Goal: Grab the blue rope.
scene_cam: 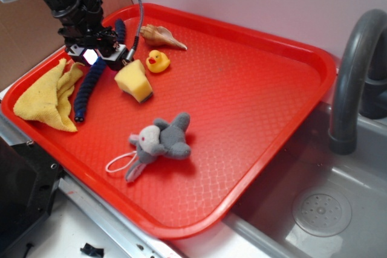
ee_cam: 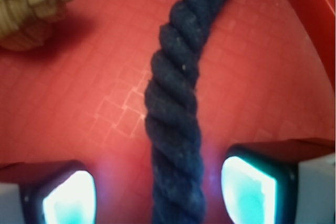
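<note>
Exterior view, upper left of frame: the pincer [scene_cam: 97, 51] stands over the blue rope [scene_cam: 89, 86], which lies on the red tray [scene_cam: 254, 83] between the yellow cloth [scene_cam: 45, 98] and the yellow sponge [scene_cam: 134, 81]. Wrist view: the rope [ee_cam: 176, 108] runs down the frame's centre between the 2 lit fingertips [ee_cam: 247, 187], which flank it with gaps on both sides, so the pincer is released. The seashell [ee_cam: 31, 6] sits at upper left. Judged best practice: descend until the pads bracket the rope's full thickness, stay centred, then close squarely across the braid.
</note>
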Controlling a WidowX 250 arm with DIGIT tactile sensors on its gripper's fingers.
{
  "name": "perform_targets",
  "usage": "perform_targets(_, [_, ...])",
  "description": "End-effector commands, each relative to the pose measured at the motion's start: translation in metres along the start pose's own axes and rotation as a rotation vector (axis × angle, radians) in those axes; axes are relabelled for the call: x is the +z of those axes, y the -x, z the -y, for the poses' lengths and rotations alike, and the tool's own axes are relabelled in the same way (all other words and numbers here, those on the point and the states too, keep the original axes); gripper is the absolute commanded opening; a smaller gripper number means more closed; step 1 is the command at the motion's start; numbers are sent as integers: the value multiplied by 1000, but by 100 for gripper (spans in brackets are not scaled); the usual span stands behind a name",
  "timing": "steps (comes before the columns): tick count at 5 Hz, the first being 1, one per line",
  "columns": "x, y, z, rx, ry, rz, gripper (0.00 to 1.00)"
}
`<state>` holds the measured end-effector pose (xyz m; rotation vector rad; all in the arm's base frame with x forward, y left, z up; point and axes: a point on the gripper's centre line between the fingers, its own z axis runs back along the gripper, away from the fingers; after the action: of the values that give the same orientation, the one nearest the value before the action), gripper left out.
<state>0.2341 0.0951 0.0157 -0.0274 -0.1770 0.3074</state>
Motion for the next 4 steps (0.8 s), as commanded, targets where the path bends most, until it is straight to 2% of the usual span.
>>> perform_targets(1, [4,0,1,2,-27,13,0])
perform_targets(3, [19,-8,3,-41,-96,-2,0])
perform_targets(4, [58,-14,12,-35,-170,-25,0])
